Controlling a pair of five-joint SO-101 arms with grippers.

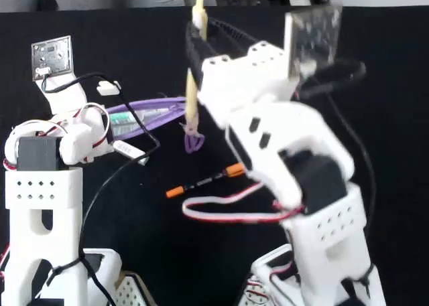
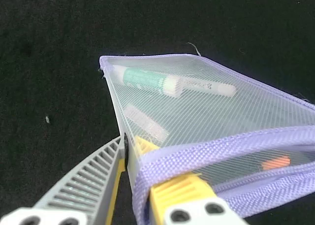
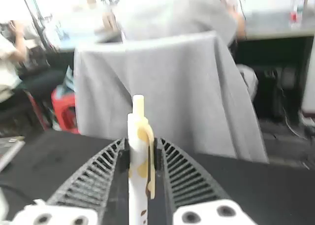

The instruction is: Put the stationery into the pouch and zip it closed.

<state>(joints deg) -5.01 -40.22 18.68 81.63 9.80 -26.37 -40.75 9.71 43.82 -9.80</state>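
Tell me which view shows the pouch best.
The left wrist view: the mesh pouch spreads out, a marker visible inside, its corner clamped in the left hand. In the high view its purple edge peeks out behind an arm.

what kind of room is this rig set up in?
Probably a shared lab or workshop: a black cloth-covered table, a grey fabric drape behind it, and a grey desk with clutter farther back.

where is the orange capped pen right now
In the high view the orange capped pen lies on the black table near the picture's middle, just in front of the zip-pull end of the purple pouch.
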